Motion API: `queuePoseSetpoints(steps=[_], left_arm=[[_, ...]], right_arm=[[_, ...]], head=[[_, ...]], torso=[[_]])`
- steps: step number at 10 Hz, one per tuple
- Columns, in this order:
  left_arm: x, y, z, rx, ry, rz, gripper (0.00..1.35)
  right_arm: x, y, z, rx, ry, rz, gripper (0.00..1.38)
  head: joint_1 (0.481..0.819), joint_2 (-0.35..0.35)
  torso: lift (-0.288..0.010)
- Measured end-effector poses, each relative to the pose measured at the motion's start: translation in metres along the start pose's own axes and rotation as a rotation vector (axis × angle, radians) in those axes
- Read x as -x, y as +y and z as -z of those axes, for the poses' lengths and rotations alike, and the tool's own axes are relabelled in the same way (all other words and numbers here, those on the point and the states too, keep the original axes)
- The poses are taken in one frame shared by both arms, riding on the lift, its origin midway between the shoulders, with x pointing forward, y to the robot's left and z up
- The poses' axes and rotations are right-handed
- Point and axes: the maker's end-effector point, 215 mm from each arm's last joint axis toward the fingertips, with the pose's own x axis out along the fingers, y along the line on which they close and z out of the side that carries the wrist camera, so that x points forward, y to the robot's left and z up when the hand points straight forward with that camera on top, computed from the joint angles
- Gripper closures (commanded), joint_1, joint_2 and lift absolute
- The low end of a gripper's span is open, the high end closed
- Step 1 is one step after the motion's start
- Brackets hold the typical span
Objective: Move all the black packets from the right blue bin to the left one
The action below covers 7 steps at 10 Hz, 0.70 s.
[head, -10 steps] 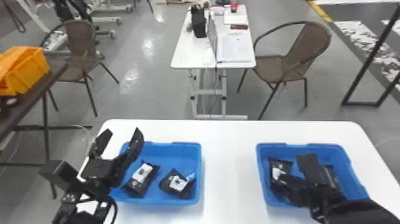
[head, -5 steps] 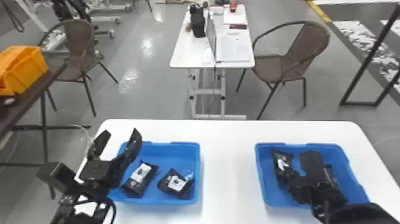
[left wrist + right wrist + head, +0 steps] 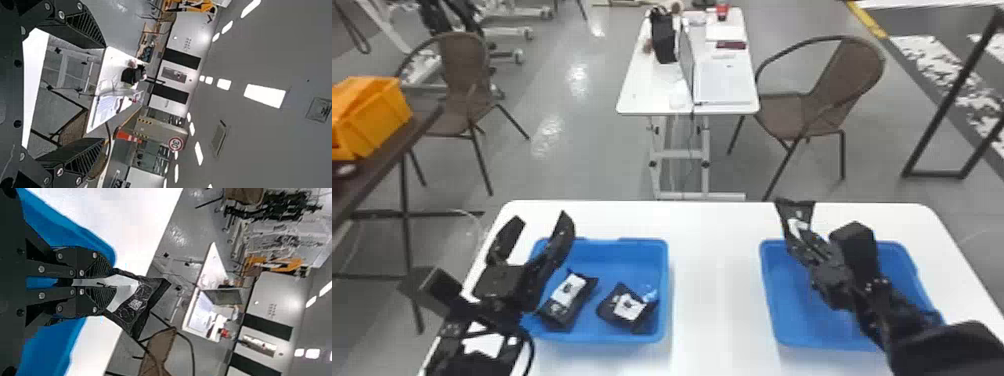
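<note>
Black packet [image 3: 148,293] gripped in my right claw [image 3: 104,284], raised by the far inner corner of the right blue bin [image 3: 812,343].
Detail: my right fingers are narrow, clamped on one end of the packet; the rest projects beyond the tips. Maintain grip and height until the hanging end should clear the rim of the left blue bin [image 3: 612,340]. Avoid my left claw [image 3: 539,220], spread wide at that bin's outer side. Lower behind the labelled packet [image 3: 569,295] and the crumpled packet [image 3: 627,306], then release low.
</note>
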Motion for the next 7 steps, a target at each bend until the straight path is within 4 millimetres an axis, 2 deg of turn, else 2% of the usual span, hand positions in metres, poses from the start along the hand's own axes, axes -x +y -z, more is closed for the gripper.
queuePoseSetpoints(steps=[1,3,5,7], left_arm=[[-0.009,-0.014,0.006,0.08,0.015,0.021,0.2],[-0.027,-0.043,0.004,0.156,0.014,0.074,0.2],[-0.038,-0.059,0.003,0.161,0.03,0.107,0.18],[-0.045,-0.069,0.005,0.16,0.049,0.128,0.16]], right_arm=[[-0.006,0.017,-0.044,0.033,-0.08,-0.059,1.08],[-0.015,0.06,-0.115,0.055,-0.208,-0.189,1.08],[-0.017,0.1,-0.157,0.049,-0.287,-0.303,1.08],[-0.019,0.137,-0.176,0.033,-0.322,-0.425,1.08]], head=[[0.695,0.105],[0.695,0.14],[0.695,0.169],[0.695,0.203]], torso=[[0.0],[0.0],[0.0],[0.0]])
